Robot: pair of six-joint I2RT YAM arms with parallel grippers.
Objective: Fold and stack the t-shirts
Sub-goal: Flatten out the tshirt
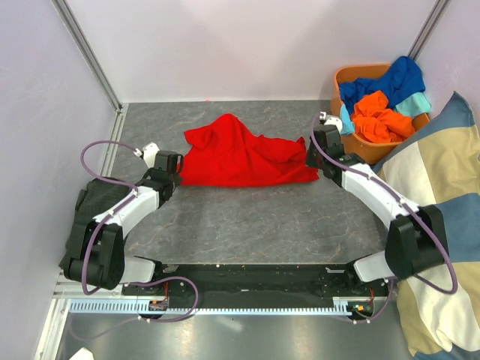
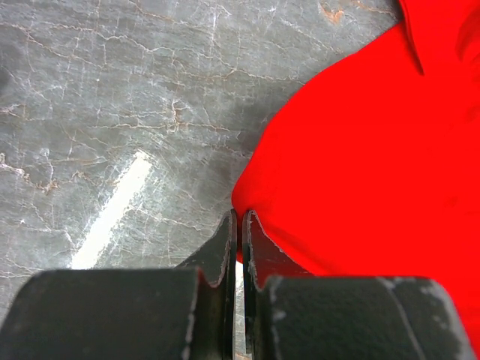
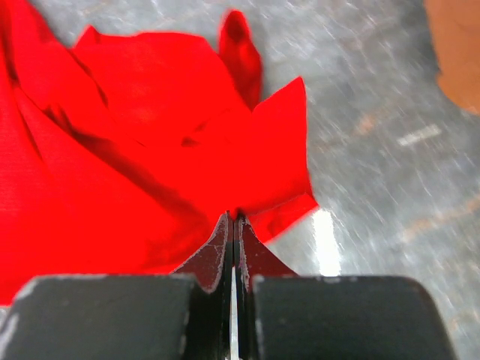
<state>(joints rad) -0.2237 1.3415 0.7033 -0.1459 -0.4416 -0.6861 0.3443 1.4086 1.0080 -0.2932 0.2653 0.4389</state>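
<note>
Bench (image 1: 247,225), grey marbled, walled at 12 and 9 o'clock in the overhead view. A checked cushion (image 1: 442,202) leans in at 4 o'clock, off the working surface but close to the right arm's (image 1: 375,187) elbow. The red t-shirt (image 1: 240,157) lies crumpled on the bench just toward 12 o'clock of centre, bunched highest at its own 12 o'clock and flatter along the hem at 6 o'clock. An orange basket (image 1: 345,79) stands at 2 o'clock and holds the remaining shirts in a heap: blue t-shirt (image 1: 401,79), orange t-shirt (image 1: 379,116) and teal t-shirt (image 1: 416,103). A dark shirt already lies folded by the left arm, so the task looks to be under way. The left arm (image 1: 127,206) reaches the red shirt's 9 o'clock corner and the right arm its 3 o'clock corner. Each wrist view shows the jaws pressed together with red cloth at their tips, so I read both as pinching the hem, the left on only a thin corner. Opposite corners are probably held so the shirt can be lifted and pulled flat. Open room lies at 6 o'clock, the bare strip between the shirt and the arm bases. The basket rim sits just beside the right wrist, so swinging toward 2 o'clock risks a knock.
</note>
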